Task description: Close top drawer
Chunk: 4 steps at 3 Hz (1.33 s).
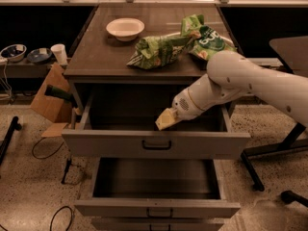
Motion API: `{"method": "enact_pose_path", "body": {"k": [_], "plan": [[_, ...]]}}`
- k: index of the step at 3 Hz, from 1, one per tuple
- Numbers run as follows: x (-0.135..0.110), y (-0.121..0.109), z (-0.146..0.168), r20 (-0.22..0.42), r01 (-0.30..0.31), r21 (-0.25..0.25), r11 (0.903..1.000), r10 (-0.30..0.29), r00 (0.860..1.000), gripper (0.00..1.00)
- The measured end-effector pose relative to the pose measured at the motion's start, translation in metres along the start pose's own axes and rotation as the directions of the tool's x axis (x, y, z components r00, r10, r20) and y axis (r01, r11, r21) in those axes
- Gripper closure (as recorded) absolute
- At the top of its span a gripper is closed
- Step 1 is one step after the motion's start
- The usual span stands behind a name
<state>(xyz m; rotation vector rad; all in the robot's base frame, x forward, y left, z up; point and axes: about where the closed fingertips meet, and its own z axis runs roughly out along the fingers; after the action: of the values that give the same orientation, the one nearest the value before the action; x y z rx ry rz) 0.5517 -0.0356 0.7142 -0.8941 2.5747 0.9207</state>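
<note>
Smooth white rounded arm (255, 81), thin tan band near its tip, pale yellow gripper (166, 120) just inside the top drawer (106, 143)

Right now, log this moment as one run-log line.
wide grey top drawer with dark bar handle: pulled open | yellow-tipped gripper: above drawer interior, just behind its front | lower grey drawer: also open

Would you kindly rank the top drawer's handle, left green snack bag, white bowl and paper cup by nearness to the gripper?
Gripper over the open top drawer:
1. Handle, just below.
2. Left green snack bag, cabinet top above.
3. White bowl, back left.
4. Paper cup, far left.
</note>
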Motion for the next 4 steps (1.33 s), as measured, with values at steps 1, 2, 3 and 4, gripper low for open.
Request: {"method": "enact_pose_path", "body": {"k": [1,2,3,4], "plan": [[-0.019,-0.009,0.008,0.015,-0.028,0.001,0.9996,0.028,0.999,1.00],[-0.018,-0.018,-0.001,0.058,-0.045,-0.015,0.9989,0.046,0.997,1.00],[0.000,-0.021,-0.031,0.114,-0.034,0.001,0.9994,0.033,0.993,1.00],[0.035,-0.022,-0.069,0.157,-0.027,0.033,0.9991,0.022,0.987,1.00]]}}
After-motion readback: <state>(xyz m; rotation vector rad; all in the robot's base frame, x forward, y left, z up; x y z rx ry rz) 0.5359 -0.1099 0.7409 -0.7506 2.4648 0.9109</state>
